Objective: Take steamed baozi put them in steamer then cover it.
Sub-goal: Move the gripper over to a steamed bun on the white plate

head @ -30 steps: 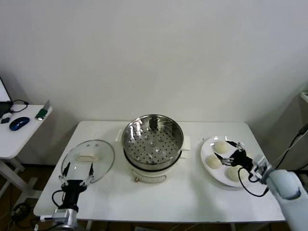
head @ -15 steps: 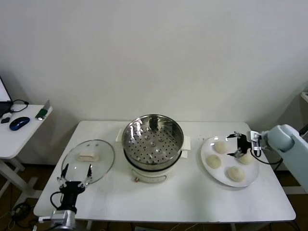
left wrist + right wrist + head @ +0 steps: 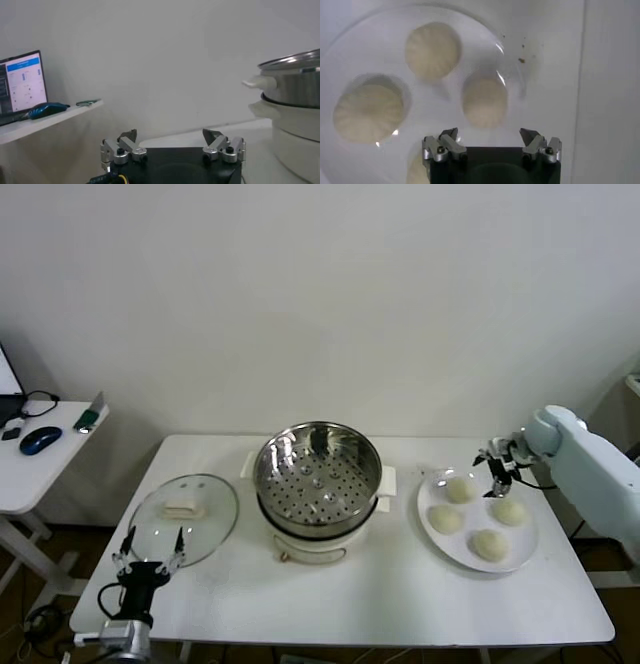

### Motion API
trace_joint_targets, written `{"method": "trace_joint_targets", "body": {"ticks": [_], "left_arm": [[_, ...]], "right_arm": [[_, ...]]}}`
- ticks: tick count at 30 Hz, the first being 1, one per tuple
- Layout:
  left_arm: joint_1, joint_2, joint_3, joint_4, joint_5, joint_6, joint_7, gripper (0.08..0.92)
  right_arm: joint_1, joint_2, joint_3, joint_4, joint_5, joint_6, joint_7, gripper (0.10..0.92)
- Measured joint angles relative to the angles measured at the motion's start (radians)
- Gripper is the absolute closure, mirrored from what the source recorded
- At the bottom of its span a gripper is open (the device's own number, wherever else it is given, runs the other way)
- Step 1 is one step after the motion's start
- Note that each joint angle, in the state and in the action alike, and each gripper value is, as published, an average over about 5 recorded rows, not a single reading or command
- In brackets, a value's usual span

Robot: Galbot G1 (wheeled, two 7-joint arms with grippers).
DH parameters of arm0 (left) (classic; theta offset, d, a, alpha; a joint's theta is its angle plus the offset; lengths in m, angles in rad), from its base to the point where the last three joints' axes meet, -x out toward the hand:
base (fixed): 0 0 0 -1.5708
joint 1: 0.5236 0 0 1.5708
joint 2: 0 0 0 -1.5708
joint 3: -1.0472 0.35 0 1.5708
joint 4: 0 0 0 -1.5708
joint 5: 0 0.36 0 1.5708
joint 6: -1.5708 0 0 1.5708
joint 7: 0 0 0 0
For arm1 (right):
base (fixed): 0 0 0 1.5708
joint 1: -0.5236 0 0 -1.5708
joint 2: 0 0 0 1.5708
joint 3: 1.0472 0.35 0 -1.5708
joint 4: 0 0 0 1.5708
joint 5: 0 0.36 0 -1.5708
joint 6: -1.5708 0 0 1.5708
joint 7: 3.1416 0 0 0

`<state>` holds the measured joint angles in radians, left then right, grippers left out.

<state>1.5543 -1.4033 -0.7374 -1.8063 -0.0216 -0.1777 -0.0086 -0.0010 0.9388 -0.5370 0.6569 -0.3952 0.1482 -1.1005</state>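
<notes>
The right gripper [image 3: 497,460], jaws spread, hovers over the plate's [image 3: 522,556] baozi [image 3: 459,489] ready to pick; the left gripper [image 3: 146,546] waits, also spread.

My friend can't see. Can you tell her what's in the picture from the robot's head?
A white table holds an empty shiny steamer in the middle, its glass cover lying to the left, and a white plate with four steamed baozi on the right. The open right gripper hovers over the plate's far edge; the left gripper waits, open, near the cover.

Head cam looks down over the whole tabletop [image 3: 400,604]. Right wrist cam hangs close above the plate [image 3: 380,60], probably straight down; left wrist cam sits low, facing the wall.
</notes>
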Motion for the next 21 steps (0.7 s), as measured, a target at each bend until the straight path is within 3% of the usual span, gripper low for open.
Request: {"method": "trace_joint_targets", "body": {"ticks": [21], "left_arm": [[-0.010,0.005,-0.001,0.024,0.000,0.000,0.000,0.177]], "right_arm": [[0.048,0.183,-0.017,-0.230,-0.107,0.049,-0.030,0.207]]}}
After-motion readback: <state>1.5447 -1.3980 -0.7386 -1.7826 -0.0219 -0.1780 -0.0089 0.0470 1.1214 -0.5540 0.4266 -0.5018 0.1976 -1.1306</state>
